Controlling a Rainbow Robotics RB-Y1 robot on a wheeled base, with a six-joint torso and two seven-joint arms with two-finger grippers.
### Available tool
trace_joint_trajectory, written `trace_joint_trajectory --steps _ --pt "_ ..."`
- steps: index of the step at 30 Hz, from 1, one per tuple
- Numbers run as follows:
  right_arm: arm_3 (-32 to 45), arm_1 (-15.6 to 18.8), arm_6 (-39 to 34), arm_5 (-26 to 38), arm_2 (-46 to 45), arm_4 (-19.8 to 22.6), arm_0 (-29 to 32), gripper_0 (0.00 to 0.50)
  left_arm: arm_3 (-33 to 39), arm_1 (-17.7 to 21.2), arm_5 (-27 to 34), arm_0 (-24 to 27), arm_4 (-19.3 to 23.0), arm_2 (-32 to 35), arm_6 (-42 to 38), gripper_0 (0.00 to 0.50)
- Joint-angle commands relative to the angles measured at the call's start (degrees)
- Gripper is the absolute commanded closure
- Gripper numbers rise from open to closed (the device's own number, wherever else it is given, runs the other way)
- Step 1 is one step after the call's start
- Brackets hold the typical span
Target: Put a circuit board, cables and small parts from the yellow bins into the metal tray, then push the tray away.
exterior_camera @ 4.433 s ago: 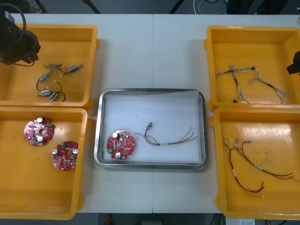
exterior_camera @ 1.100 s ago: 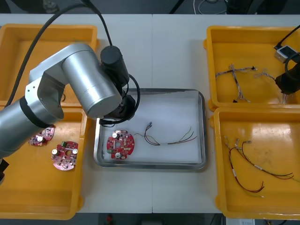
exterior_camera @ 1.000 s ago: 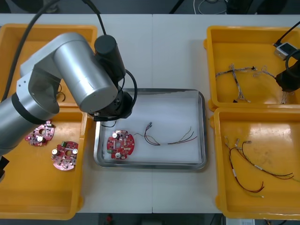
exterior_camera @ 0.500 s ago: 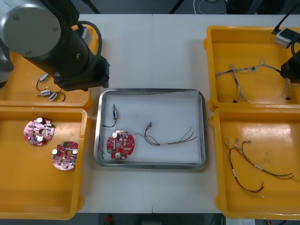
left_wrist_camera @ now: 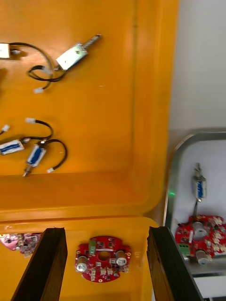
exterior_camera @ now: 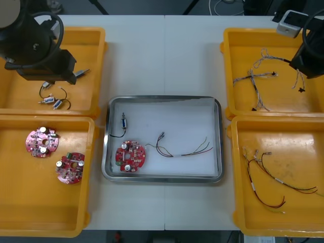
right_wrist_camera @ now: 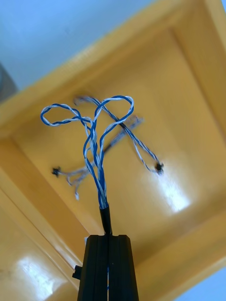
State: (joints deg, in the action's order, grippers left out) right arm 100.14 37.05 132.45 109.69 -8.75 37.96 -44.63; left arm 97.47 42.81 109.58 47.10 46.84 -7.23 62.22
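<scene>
- Already in the shiny metal tray (exterior_camera: 162, 98) at centre: a round red circuit board (exterior_camera: 130, 156), a thin red and black cable (exterior_camera: 182, 149) to its right, a small metal part (exterior_camera: 123, 122) just beyond.
- Far left: black-fingered left gripper (left_wrist_camera: 106, 230) spread wide, empty, above the far left yellow bin (exterior_camera: 96, 50).
- Far right: black-fingered right gripper (right_wrist_camera: 107, 236) clenched on a twisted blue and white cable (right_wrist_camera: 96, 146) over the far right yellow bin (exterior_camera: 238, 40).
- Raise until the dangling ends clear the bin wall, carry left, lower onto bare tray floor before releasing.
</scene>
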Motion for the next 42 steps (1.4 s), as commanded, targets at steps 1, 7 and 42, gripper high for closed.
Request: trace_joint_trajectory --steps 1,7,42 --pt "5.85 0.57 -6.24 0.31 3.65 4.23 -1.16 0.5 -4.04 2.54 0.28 3.44 -3.07 2.75 7.56 0.0" --pt "11.48 0.57 -10.81 0.31 8.84 8.1 -1.16 0.5 -9.75 2.54 -2.53 4.76 -6.68 3.54 13.98 0.0" --pt "8.84 -10.86 -9.75 -14.77 39.95 -6.58 0.95 0.5 -32.34 1.31 -28.72 4.58 -8.7 2.48 26.29 0.0"
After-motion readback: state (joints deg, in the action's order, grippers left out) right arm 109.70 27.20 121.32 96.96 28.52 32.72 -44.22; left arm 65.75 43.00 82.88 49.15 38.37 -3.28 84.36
